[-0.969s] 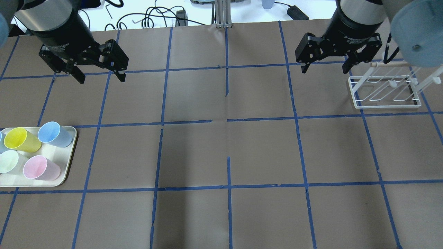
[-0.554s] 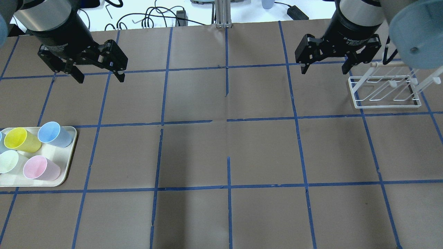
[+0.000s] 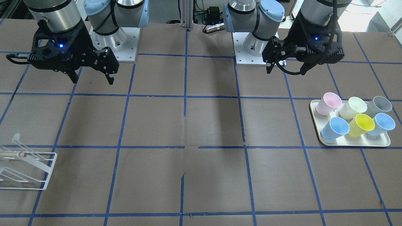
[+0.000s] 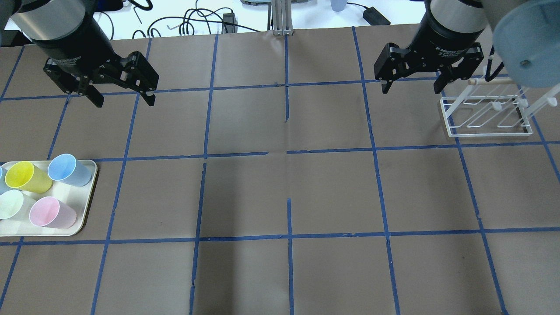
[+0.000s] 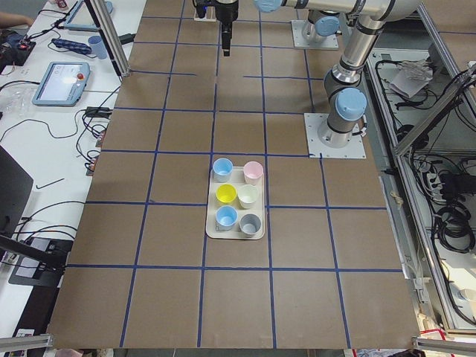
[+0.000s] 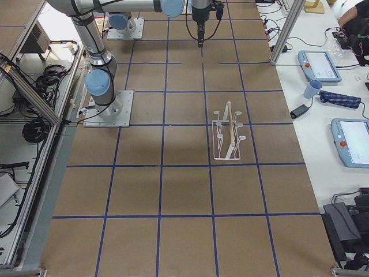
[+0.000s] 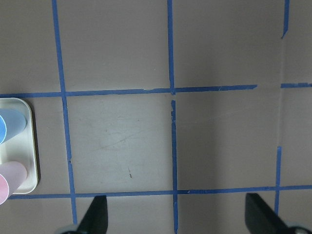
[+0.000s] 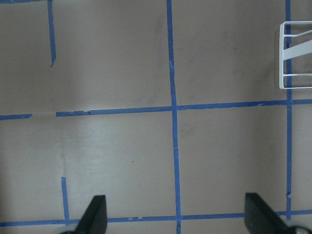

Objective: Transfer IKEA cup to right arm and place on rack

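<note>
Two pale blue IKEA cups stand upright on the cream tray [image 4: 85, 210] at the table's left: one [image 4: 68, 169] at the tray's far right corner, the other [image 3: 381, 124] cut off at the overhead view's edge. My left gripper [image 4: 124, 99] is open and empty, high above the table, well away from the tray. The left wrist view shows its fingers [image 7: 95, 217] apart, with a blue cup [image 7: 9, 129] at the edge. My right gripper [image 4: 411, 87] is open and empty, just left of the white wire rack [image 4: 485, 116]. The rack is empty.
The tray [image 3: 355, 142] also holds a yellow cup [image 4: 26, 176], a pink cup [image 4: 51, 212], a pale green cup [image 4: 9, 203] and a grey cup [image 3: 378, 105]. The brown table carries a blue tape grid. Cables lie beyond its far edge.
My left gripper has shifted slightly to the left and stays open. The right gripper has barely moved. The cups and the rack are unchanged.
</note>
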{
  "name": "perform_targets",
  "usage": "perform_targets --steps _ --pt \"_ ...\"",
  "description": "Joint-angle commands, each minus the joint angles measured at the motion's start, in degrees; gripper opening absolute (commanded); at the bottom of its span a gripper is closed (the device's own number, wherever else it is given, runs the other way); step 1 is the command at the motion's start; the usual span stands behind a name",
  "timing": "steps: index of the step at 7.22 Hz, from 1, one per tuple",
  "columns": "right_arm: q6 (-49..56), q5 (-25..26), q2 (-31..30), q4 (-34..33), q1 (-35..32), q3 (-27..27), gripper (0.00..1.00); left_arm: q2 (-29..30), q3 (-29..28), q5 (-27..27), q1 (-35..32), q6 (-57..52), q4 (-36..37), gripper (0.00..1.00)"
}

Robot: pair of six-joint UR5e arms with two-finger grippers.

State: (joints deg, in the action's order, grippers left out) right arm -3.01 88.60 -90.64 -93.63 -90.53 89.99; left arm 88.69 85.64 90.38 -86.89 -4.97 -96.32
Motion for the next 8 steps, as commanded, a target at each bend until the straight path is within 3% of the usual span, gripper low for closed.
perform_targets --steps 1,7,8 --pt "0.02 -0.01 -0.06 -0.07 0.00 0.10 1.00 0.34 -0.13 -0.12 3.63 -1.97 -0.36 1.00" --pt "0.02 0.16 -0.50 0.02 0.00 0.37 1.00 10.60 1.63 -0.47 27.35 -43.99 4.81 1.00" --pt "0.02 0.25 -0.50 0.02 0.09 0.37 1.00 13.76 2.76 -0.30 28.87 -48.68 10.48 1.00"
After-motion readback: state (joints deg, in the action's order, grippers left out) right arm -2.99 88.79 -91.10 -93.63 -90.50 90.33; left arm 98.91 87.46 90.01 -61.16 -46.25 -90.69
